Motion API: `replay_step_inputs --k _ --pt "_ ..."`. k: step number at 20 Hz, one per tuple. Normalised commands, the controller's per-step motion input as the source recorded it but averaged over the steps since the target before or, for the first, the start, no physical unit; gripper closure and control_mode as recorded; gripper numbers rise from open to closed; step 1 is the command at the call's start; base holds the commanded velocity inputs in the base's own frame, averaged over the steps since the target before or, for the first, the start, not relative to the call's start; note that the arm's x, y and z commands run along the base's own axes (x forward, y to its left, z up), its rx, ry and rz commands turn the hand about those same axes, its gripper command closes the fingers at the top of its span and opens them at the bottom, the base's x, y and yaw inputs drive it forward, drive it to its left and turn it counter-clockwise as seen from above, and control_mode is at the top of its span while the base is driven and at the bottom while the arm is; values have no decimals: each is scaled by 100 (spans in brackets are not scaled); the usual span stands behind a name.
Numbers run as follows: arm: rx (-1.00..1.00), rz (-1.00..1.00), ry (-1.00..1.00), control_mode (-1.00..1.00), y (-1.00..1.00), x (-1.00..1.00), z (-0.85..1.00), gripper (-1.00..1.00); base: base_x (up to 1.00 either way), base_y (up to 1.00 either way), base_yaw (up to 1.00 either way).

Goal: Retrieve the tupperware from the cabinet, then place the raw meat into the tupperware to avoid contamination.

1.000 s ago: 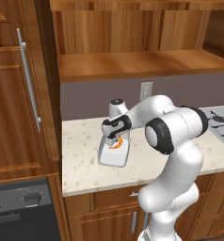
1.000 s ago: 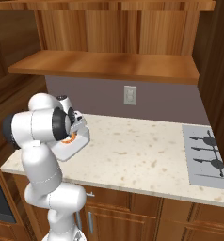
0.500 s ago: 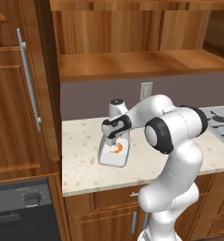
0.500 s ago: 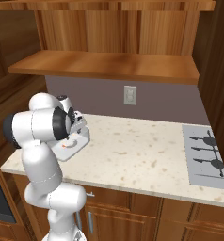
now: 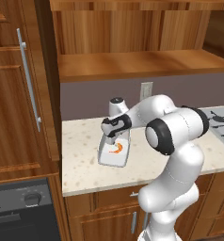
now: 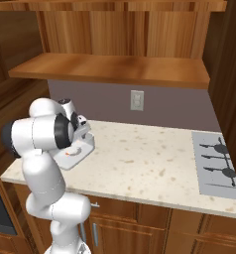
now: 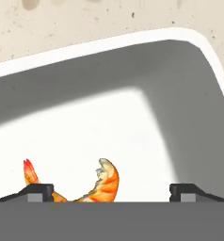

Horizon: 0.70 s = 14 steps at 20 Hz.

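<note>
Tupperware on the speckled countertop, near its left end, below the wall outlet. White, shallow, rounded corners, no lid. Raw meat lying on the tray floor, orange and curled, seen again in the hand view with tail up at the left and body arched at the right. Tray rim curving across the top of that view, with countertop beyond it. Gripper poised just above the tray, pointing down, 2 finger tips spread wide apart with the shrimp between them, not pinched. Same pose from the right base view: gripper over the tupperware. Cabinet at the left, tall door with a long silver bar handle. Open wood shelf above the counter. Stove burners well apart at the right end.
</note>
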Motion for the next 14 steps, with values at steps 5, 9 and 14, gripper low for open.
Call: replay_step_inputs --k 5,9,14 --pt "0 0 0 -100 3 0 34 -100 0 0 0" --pt "0 0 -1 -100 0 -2 40 -100 0 0 0" --pt "0 0 -4 -100 0 -10 38 -100 0 0 0"
